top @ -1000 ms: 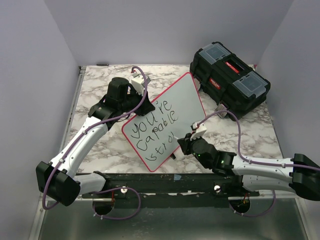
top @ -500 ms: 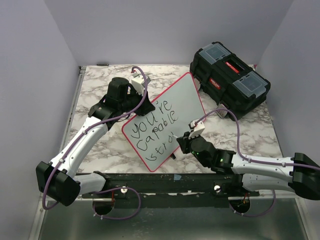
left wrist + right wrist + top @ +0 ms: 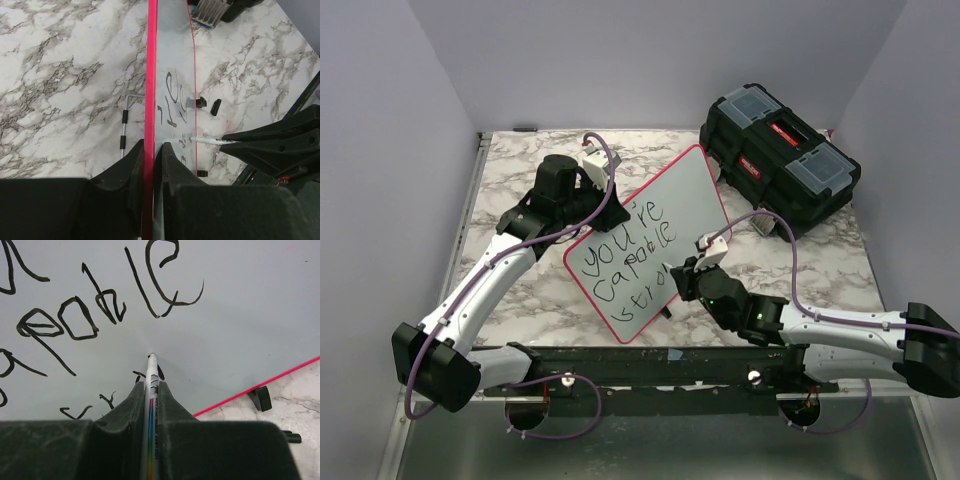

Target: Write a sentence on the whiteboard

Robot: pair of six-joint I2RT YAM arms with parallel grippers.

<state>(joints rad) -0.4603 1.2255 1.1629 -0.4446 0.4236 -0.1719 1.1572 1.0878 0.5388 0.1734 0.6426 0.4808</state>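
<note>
The whiteboard, white with a red-pink rim, stands tilted on the marble table. My left gripper is shut on its upper left rim; in the left wrist view the rim runs between the jaws. The sentence reads "you're capable stro" in black, the last word unfinished. My right gripper is shut on a white marker with a rainbow stripe. The marker's tip touches the board just right of the bottom line's last letters. The marker also shows in the left wrist view.
A black toolbox with red latches stands at the back right, close to the board's top corner. Small black clips sit beside the board's lower rim. A thin metal rod lies on the table behind the board.
My right gripper has moved up and a little left along the board with the marker. The left arm and the board have not moved.
</note>
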